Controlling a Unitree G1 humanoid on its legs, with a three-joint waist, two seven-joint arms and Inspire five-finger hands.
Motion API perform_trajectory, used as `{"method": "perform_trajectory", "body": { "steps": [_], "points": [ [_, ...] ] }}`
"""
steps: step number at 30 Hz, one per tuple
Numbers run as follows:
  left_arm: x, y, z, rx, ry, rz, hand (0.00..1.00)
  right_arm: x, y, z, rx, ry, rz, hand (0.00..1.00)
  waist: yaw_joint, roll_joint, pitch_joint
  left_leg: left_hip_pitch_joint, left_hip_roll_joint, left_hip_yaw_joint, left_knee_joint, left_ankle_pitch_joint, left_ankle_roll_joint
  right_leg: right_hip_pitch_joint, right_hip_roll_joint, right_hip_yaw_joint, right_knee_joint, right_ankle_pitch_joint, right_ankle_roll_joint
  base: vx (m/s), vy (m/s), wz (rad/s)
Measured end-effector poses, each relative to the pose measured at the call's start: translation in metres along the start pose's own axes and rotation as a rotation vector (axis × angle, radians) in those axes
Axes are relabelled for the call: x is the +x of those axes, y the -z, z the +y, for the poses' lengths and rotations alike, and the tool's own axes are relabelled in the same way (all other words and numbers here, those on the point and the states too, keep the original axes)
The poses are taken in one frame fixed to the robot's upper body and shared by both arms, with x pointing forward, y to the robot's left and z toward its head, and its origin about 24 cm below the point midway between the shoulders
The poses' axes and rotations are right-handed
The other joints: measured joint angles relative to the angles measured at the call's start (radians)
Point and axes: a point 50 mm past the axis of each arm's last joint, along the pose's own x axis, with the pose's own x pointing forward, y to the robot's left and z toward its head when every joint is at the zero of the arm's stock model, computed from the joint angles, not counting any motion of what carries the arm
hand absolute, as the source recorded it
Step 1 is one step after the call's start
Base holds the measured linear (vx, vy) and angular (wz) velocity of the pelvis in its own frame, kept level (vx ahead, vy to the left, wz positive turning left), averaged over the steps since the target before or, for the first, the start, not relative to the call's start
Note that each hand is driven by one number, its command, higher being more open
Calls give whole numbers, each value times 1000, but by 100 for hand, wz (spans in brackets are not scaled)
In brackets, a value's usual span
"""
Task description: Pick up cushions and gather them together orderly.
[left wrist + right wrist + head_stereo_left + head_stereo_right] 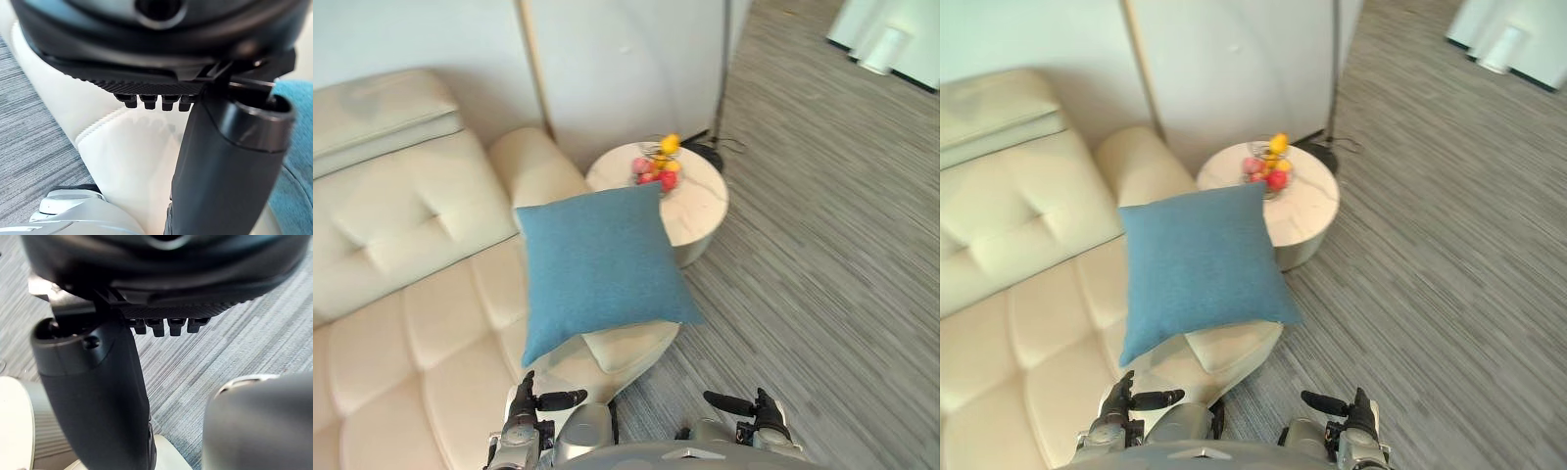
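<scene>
Left eye view: cushion (597,264) on sofa (411,245); left robot hand (525,413), right robot hand (762,413) released.

A: Cushions on site?
B: One blue cushion (602,264). Square, plain woven cover, plump, corners sharp.
A: Pose?
B: Lying face up, turned cornerwise and a little tilted, on the end seat of the cream sofa (411,333).
A: Edges?
B: Far corner points at the round side table (705,201) just beside the sofa. Near right corner overhangs the seat's edge, above the grey carpet (822,294).
</scene>
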Motion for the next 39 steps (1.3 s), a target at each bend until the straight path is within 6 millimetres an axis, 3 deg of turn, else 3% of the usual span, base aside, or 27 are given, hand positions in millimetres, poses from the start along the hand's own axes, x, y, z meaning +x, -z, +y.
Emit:
{"method": "perform_trajectory", "body": {
  "steps": [4,8,11,13,18,19,25,26,28,29,34,36,39],
  "points": [
    [-6,17,-7,-18,10,53,100,1,-5,-2,20,8,-19,100,10,43,-20,-5,24,-89,-65,48,-51,45,14,-134,-79,9,-17,108,-278,87],
    [-5,16,-3,-50,-7,53,100,-3,-5,8,59,-10,-29,100,15,31,-21,-15,44,-98,-66,61,-67,118,38,-232,-144,12,-21,83,-157,66],
    [-5,16,0,-46,-11,52,100,-4,-10,13,82,-19,-49,100,15,14,-25,-20,50,-44,-72,76,-62,125,34,-243,-152,12,-22,43,-14,24],
    [-4,14,0,-44,-10,46,100,-5,-17,14,102,-21,-78,100,14,10,-27,-19,66,87,-85,77,-39,128,22,-249,-157,15,-20,-3,56,0],
    [-3,12,0,-23,1,38,100,-7,-16,14,151,-20,-87,100,7,9,-30,30,37,88,-159,123,-24,153,3,-239,-184,36,-2,-35,80,5],
    [-3,11,1,-26,-1,35,100,-9,-20,8,165,-7,-124,100,-5,16,-35,73,22,83,-264,167,-19,157,-9,-240,-189,44,-1,-141,61,9],
    [-7,23,2,-36,-2,68,100,-17,-50,-17,191,46,-301,100,-37,30,-55,142,26,161,-406,192,-13,163,-17,-235,-216,60,-1,-62,33,-2],
    [-10,30,23,-87,-66,70,100,-27,-77,-62,174,153,-460,100,-44,23,-65,158,24,199,-406,203,-7,198,-16,-218,-260,64,6,102,47,-17],
    [-10,27,34,-80,-92,53,100,-29,-85,-73,159,174,-496,100,-46,24,-65,168,19,204,-405,216,2,207,-14,-211,-271,66,7,168,19,-10],
    [-8,19,41,-75,-106,19,100,-29,-89,-80,140,178,-515,100,-54,24,-65,182,13,197,-400,216,3,226,-17,-202,-279,66,7,147,-15,15],
    [-11,-19,50,-153,-130,-158,100,-40,-115,-74,110,116,-637,100,-59,27,-65,184,21,191,-401,214,0,228,-13,-179,-278,66,7,13,-23,3],
    [-12,-44,53,-180,-135,-265,100,-48,-136,-67,23,49,-732,100,-59,37,-70,186,25,192,-406,214,-2,226,-5,-173,-278,65,5,-93,-36,-6],
    [-15,-62,49,-192,-113,-340,100,-51,-143,-53,-20,-27,-763,100,-61,44,-73,183,29,190,-407,220,-6,222,-2,-171,-278,60,-1,-98,-25,1]
  ]
}}
